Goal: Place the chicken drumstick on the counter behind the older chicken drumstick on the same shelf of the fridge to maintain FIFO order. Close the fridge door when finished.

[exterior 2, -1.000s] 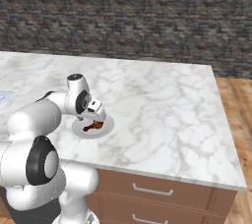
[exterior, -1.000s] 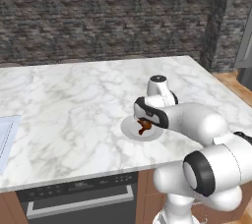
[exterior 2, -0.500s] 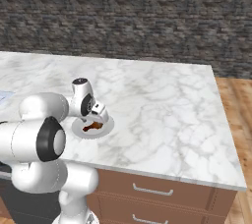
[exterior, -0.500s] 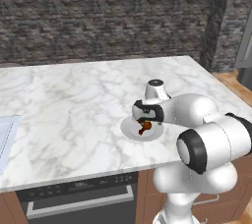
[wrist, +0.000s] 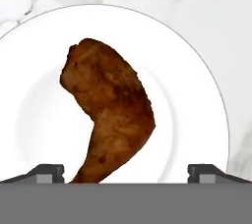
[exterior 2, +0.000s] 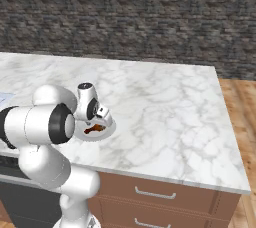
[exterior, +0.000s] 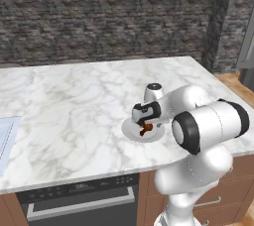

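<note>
1. Hand view: the tool (wrist: pixel 126 171) hangs over the drumstick (wrist: pixel 109 112), its two dark fingertips (wrist: pixel 47 171) rising at the lower left and lower right of the frame, set wide apart and holding nothing.
2. The drumstick's thin end runs down between those tips at the bottom centre-left, nearer the left one; the thick meaty end curls toward the upper left. Tips and meat do not appear to touch.
3. It lies on a round white plate (wrist: pixel 197 120), which sits on the table (wrist: pixel 231 31).
4. Handling, as a judgement: light, fairly firm, with a greasy, uneven skin that could slip. The thick middle looks the safest place to close on; the thin end might pivot. The plate is smooth and could slide if nudged.
5. Left base view: the plate (exterior: pixel 130 132) is right of centre in the frame, near the table's (exterior: pixel 74 101) front edge, with the tool (exterior: pixel 144 123) right above it.
6. Right base view: the drumstick (exterior 2: pixel 92 130) shows at left centre under the tool (exterior 2: pixel 100 120); the marble table (exterior 2: pixel 165 107) spreads to the right and back toward a stone wall (exterior 2: pixel 130 17).
</note>
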Controlling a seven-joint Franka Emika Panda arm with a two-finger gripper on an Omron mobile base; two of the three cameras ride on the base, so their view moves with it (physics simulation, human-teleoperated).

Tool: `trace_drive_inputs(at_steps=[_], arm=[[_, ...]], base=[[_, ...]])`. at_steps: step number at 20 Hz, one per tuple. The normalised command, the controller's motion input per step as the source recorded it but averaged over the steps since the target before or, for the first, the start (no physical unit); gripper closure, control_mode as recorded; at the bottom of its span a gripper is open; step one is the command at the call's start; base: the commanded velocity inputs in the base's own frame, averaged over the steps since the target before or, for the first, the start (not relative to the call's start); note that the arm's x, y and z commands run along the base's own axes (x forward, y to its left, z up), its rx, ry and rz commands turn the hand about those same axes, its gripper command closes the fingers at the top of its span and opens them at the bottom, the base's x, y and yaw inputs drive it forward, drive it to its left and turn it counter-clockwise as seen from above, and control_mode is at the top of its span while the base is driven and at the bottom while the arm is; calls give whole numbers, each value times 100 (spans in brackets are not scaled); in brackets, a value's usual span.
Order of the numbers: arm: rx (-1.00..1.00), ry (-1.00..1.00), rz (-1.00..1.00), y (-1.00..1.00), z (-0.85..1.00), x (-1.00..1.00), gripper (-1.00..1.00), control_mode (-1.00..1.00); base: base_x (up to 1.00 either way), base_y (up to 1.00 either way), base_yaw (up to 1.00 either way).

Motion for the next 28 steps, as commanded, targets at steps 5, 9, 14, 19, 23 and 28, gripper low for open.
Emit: trace_drive_inputs(at_steps=[5, 9, 14, 19, 23, 28], arm=[[0, 0, 0, 0, -29, 33, -100, -100], [0, 0, 0, 0, -30, 33, -100, -100], [0, 1, 0, 1, -39, 20, -100, -100], [-1, 3, 0, 2, -32, 2, 100, -100], [0, -2, 0, 0, -3, -8, 100, -100], [0, -24, 0, -19, 49, -65, 100, -100]], base=[[0, 0, 0], [0, 0, 0], [0, 0, 0], [0, 0, 0], [0, 0, 0], [0, 0, 0]])
